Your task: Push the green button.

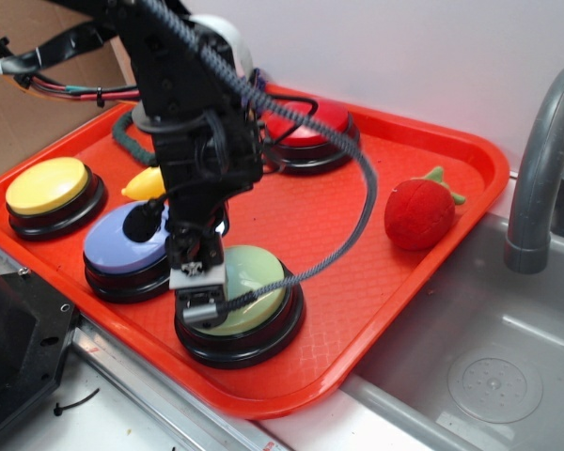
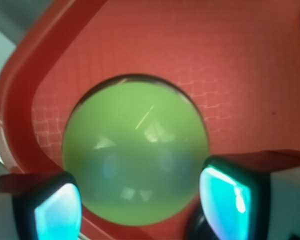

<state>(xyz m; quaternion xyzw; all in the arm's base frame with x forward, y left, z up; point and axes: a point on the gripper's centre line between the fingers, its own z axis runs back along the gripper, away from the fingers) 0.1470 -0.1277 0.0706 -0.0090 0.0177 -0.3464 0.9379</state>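
Green button point(image 1: 249, 282) sits at the near edge of the red tray point(image 1: 432, 225), pale dome on a black base. Gripper point(image 1: 199, 282) is right over its left side, pointing straight down; whether it touches the dome I can't tell. Wrist view puts the green button point(image 2: 135, 160) dead centre under the camera, gripper point(image 2: 140, 202) fingers spread to either side of it, jaws apart and holding nothing. So the push looks like a plain drop, no sideways shift needed. Also on the tray: lavender-blue button point(image 1: 122, 246) just left of the green one, yellow button point(image 1: 49, 186) further left, red button point(image 1: 315, 127) at the back, a plush strawberry point(image 1: 418, 214) to the right, a small yellow toy point(image 1: 146, 183) behind the arm.
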